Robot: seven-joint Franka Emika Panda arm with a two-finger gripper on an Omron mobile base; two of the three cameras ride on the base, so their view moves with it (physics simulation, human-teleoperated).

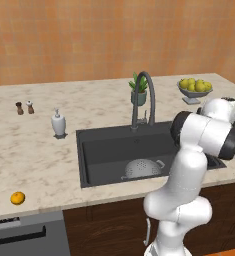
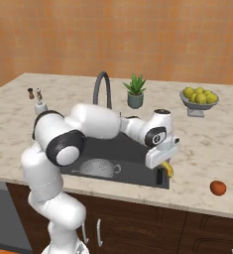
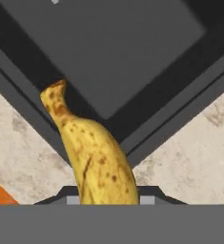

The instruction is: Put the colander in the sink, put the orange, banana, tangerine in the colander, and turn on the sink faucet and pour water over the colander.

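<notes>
in the right base view, left to right: soap bottle [image 2: 40, 107] upper left, colander [image 2: 97, 168] in the sink [image 2: 133, 151] at centre, gripper [image 2: 165, 169] clamped on the banana [image 2: 167, 169] over the sink's corner, orange fruit [image 2: 217, 187] lower right.

spotted banana [image 3: 96, 159], sink [image 3: 108, 52] corner, marble counter [image 3: 199, 152]

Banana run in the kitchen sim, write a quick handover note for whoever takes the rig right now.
Tool: shut on the banana, held over the right front corner of the sink.
Colander: already in the sink, near its front wall, with no fruit visible in it.
One orange fruit lies on the counter left of the sink, another to the right.
Sink faucet: no water visible.
Left: drop the banana in the colander, add both orange fruits, turn on the faucet.
</notes>
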